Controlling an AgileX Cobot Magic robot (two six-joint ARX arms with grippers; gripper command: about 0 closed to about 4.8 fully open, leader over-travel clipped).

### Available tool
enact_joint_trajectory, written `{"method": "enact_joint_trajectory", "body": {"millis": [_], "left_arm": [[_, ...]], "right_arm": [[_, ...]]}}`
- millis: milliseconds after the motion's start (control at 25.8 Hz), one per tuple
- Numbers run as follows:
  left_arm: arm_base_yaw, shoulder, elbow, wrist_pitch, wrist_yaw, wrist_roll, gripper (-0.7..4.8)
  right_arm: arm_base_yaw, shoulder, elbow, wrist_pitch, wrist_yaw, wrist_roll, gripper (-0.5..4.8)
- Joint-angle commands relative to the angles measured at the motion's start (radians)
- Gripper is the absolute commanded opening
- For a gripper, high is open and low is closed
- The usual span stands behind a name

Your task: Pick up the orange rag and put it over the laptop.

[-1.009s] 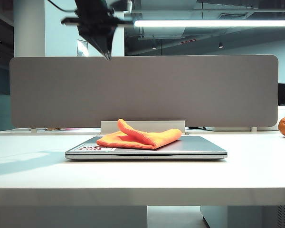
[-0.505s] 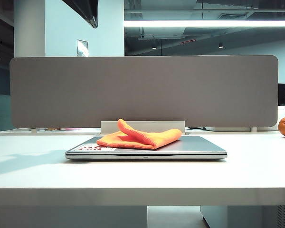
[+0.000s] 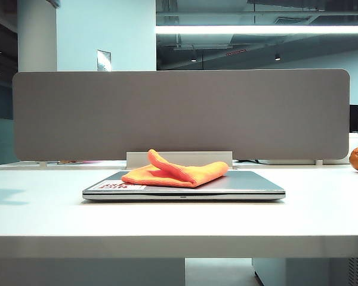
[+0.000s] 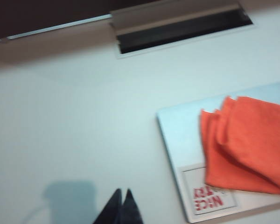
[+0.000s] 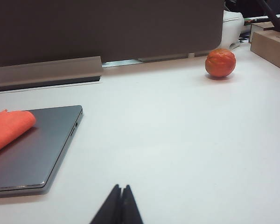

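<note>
1. The desk (image 3: 42, 220) is a wide white surface backed by a grey partition (image 3: 179, 113), with a cable slot (image 4: 177, 30) set into it behind the laptop.
2. The laptop (image 3: 250, 187) lies shut and flat near the middle of the desk, its long axis running side to side in the exterior view; the white sticker with red print (image 4: 207, 198) sits at one corner of the lid.
3. The orange rag (image 3: 179, 171) is draped, folded and floppy, on the lid, covering the middle part beside the sticker and lapping its edge; the rest of the lid is bare. By the look of it, the task is done or nearly so.
4. A round orange ball (image 5: 220, 62) sits far off to the right, well apart from the laptop.
5. The left tool (image 4: 121, 205) has its fingers pressed together, holding nothing, above bare desk; the rag lies off to its side, on the laptop's lid. It is the nearer arm.
6. The right tool (image 5: 117, 205) is likewise closed and empty, low over the desk, beside the laptop's bare end.
</note>
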Motion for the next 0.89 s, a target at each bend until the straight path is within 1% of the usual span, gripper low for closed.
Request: {"method": "enact_joint_trajectory", "body": {"millis": [39,116,233,272,427,543,660,738,893], "left_arm": [[0.053,-0.040,0.003,-0.019,0.000,0.004,-0.06],[0.093,-0.073,-0.010,-0.024,0.000,0.004,-0.06],[0.129,-0.143,-0.114,0.058,0.000,0.003,-0.06],[0.131,-0.195,-0.209,0.141,0.000,0.002,-0.06],[0.132,-0.301,-0.404,0.279,0.000,-0.010,-0.06],[0.131,-0.372,-0.519,0.356,0.000,-0.020,-0.06],[0.131,-0.450,-0.634,0.427,0.000,-0.062,-0.06],[0.131,-0.540,-0.752,0.481,0.000,-0.075,-0.06],[0.131,-0.653,-0.893,0.524,-0.001,-0.092,-0.06]], "right_arm": [[0.000,-0.002,-0.003,0.010,0.005,0.000,-0.05],[0.000,-0.002,-0.003,0.010,0.005,0.000,-0.05],[0.000,-0.002,-0.003,0.010,0.005,0.000,-0.05],[0.000,-0.002,-0.003,0.010,0.005,0.000,-0.05],[0.000,-0.002,-0.003,0.010,0.005,0.000,-0.05],[0.000,-0.002,-0.003,0.010,0.005,0.000,-0.05],[0.000,-0.002,-0.003,0.010,0.005,0.000,-0.05],[0.000,-0.002,-0.003,0.010,0.005,0.000,-0.05],[0.000,-0.002,-0.003,0.010,0.005,0.000,-0.05]]}}
